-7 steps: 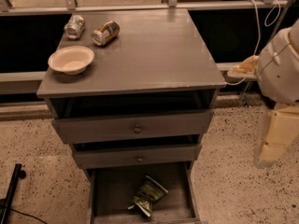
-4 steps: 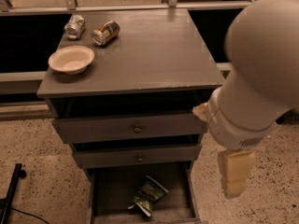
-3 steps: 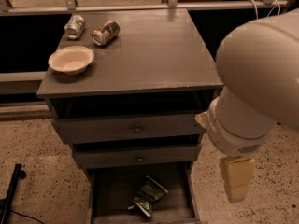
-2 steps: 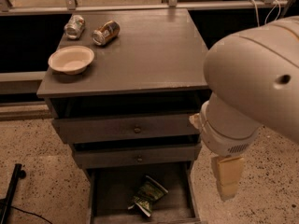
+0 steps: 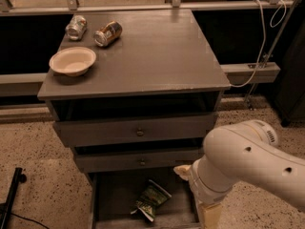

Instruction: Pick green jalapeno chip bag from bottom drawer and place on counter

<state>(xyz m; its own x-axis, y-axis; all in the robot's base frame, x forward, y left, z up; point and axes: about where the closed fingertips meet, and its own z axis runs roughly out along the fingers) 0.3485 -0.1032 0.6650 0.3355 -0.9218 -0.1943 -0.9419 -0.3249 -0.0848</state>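
The green jalapeno chip bag (image 5: pixel 151 199) lies crumpled on the floor of the bottom drawer (image 5: pixel 116 194), which is pulled out below two shallower knobbed drawers. The counter (image 5: pixel 157 51) is the grey cabinet top above. My white arm (image 5: pixel 243 163) fills the lower right, just right of the open drawer, with a cream link (image 5: pixel 209 217) running down out of the picture. My gripper is partly in view; it runs past the bottom edge of the frame. Nothing touches the bag.
A cream bowl (image 5: pixel 72 61) and two cans (image 5: pixel 76 26) (image 5: pixel 108 33) sit on the counter's left side. A white cable (image 5: pixel 261 42) hangs at the right by a rail. A black stand (image 5: pixel 10 199) is on the speckled floor at the left.
My arm has swung in from the right and dropped lower, now beside the bottom drawer's right side. The bag, bowl and cans have not moved.
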